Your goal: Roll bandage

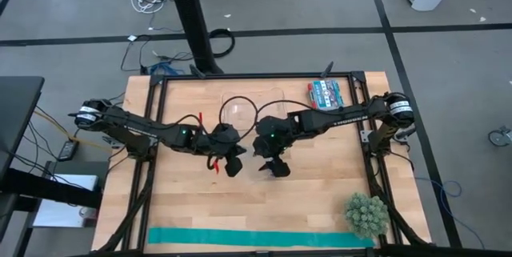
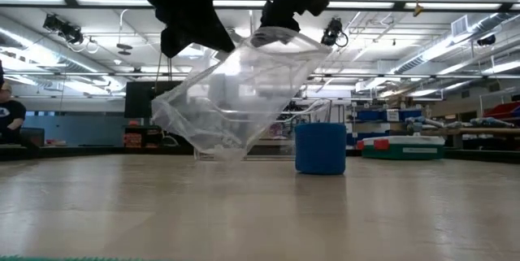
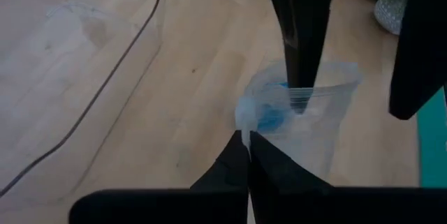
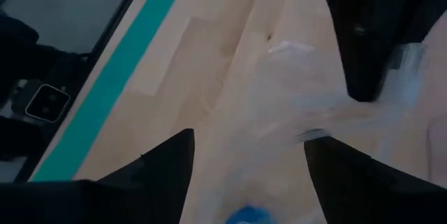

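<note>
Nearest the desk's (image 1: 184, 209) front edge the teal strip (image 1: 260, 238) lies flat along the rim, with a spiky green plant (image 1: 366, 214) at its right end. Bare wood stretches between that strip and the arms. At mid-desk both tools meet over a clear plastic bag (image 2: 236, 98) held tilted above the surface. The left tool (image 3: 248, 140) is pinched closed on the bag's rim; the right tool (image 4: 246, 155) stands partly open, fingers apart over the bag. The bandage (image 2: 320, 148), a blue roll, sits upright on the desk just beside the bag. Farther back, a teal plastic case rests near the rear right corner
</note>
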Motion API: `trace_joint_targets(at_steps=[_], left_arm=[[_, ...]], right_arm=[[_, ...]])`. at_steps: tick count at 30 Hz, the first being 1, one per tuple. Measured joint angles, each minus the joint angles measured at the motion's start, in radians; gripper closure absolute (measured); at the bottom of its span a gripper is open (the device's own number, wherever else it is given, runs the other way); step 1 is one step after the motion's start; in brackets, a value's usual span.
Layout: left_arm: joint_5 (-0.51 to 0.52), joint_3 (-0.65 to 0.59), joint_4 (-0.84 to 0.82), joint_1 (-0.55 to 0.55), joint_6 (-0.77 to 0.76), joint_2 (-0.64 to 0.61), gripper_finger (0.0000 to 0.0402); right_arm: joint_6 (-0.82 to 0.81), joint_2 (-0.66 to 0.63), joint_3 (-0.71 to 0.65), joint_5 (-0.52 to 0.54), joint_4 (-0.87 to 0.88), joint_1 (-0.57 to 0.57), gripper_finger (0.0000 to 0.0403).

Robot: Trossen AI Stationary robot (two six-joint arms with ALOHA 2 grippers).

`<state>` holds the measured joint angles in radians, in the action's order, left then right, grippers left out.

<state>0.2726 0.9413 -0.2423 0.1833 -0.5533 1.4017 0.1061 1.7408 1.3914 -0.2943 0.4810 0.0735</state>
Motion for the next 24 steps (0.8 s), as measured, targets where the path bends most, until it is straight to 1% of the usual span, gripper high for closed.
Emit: trace_joint_targets(at_steps=[3,11,14,20,24], left_arm=[[0.0,0.0,0.001,0.0,0.001,0.0,0.04],[-0.006,0.0,-0.028,0.01,0.002,0.0,0.04],[-0.009,0.0,-0.027,0.016,0.002,0.0,0.04],[-0.016,0.0,-0.026,0.021,0.003,0.0,0.04],[-0.019,0.0,-0.026,0.021,0.003,0.0,0.04]], right_arm=[[0.016,0.001,0.0,0.001,0.001,0.0,0.0144],[0.016,-0.018,0.0,0.048,0.01,-0.003,0.0145],[-0.032,-0.03,0.0,0.049,0.072,-0.016,0.0148],[-0.087,-0.038,0.0,0.035,0.286,-0.041,0.0154],[-0.133,-0.038,-0.001,0.032,0.369,-0.044,0.0159]])
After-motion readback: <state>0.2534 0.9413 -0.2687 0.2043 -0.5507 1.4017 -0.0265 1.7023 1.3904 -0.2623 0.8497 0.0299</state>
